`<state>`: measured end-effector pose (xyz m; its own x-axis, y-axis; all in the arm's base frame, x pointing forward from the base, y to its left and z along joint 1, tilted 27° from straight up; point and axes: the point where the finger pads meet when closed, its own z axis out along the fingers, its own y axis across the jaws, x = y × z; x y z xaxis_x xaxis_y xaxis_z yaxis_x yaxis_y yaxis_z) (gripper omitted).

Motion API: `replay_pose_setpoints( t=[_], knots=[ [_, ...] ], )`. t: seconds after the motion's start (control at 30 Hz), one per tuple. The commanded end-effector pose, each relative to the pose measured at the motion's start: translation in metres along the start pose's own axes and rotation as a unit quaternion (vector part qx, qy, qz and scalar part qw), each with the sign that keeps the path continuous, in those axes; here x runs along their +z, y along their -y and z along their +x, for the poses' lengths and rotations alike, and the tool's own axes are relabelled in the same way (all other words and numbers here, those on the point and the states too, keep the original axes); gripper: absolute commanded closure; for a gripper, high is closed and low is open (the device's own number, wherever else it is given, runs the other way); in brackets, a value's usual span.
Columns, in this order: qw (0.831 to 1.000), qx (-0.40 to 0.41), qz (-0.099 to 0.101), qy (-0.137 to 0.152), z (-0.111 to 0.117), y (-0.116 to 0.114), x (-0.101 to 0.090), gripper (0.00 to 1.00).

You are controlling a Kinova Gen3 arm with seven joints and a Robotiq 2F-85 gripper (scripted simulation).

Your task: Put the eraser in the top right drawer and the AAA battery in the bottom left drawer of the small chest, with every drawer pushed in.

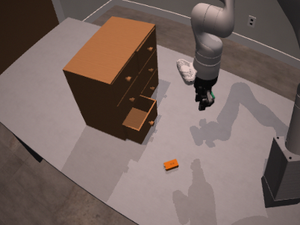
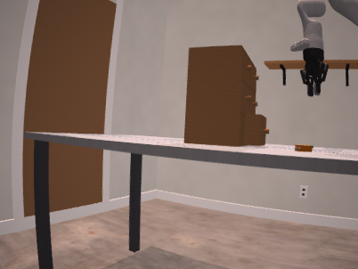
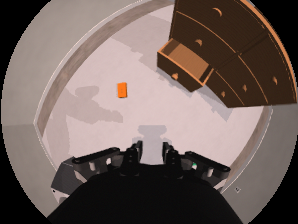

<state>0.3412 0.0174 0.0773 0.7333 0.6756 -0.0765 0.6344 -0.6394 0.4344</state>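
The small chest stands upright. Its bottom-row left drawer is pulled well out; the visible part of its inside is bare. The top-row right drawer looks shut. An orange block, eraser-like, lies on the table in front of the chest. A slim green thing, possibly the AAA battery, shows only partly behind my gripper. My gripper is partly open, with nothing between its fingertips, high above the table.
The robot's base stands at the table's right in the top view. The chest's other drawers look shut. The near table edge runs in front of the chest in the exterior view. A wall shelf is in the background.
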Motion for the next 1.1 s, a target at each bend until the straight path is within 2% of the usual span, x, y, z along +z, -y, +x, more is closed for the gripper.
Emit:
replay_pose_setpoints(
  t=[0.0, 0.23, 0.47, 0.53, 0.77, 1.03, 1.07],
  knots=[
    [1.000, -0.006, 0.007, 0.001, 0.000, -0.007, 0.006, 0.67],
    [0.994, -0.106, 0.008, -0.001, -0.005, -0.028, 0.019, 0.67],
    [0.979, -0.203, 0.007, -0.003, -0.014, -0.051, 0.033, 0.67],
    [0.979, -0.203, 0.007, -0.003, -0.014, -0.051, 0.033, 0.67],
    [0.954, -0.300, 0.006, -0.004, -0.025, -0.073, 0.047, 0.67],
    [0.914, -0.405, 0.003, -0.003, -0.041, -0.097, 0.062, 0.67],
    [0.914, -0.405, 0.003, -0.003, -0.041, -0.097, 0.062, 0.67]
  ],
)
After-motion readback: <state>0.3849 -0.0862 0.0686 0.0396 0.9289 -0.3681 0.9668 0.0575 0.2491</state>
